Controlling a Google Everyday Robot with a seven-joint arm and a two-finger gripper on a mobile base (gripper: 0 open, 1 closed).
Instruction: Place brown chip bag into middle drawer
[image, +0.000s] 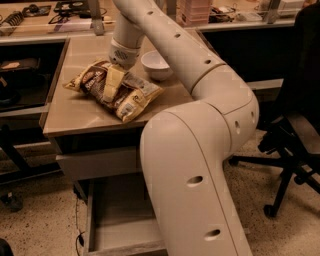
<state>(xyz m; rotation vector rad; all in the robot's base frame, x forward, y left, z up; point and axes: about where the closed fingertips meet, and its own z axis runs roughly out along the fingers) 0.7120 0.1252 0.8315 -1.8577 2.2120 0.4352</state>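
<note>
I see gripper (113, 84) upper left of centre, down on brown chip bag (134, 100); grip state: can't tell. Bag lies flat on table (75, 119), upper left of frame. White bowl (157, 64) just beside bag, toward its upper right. Middle drawer (117, 227) stands open at bottom of frame, below table; closed drawer front (97, 162) sits between them. Arm (200, 160) fills centre, hides drawer's right part. Black office chair (295, 145) at right edge.
</note>
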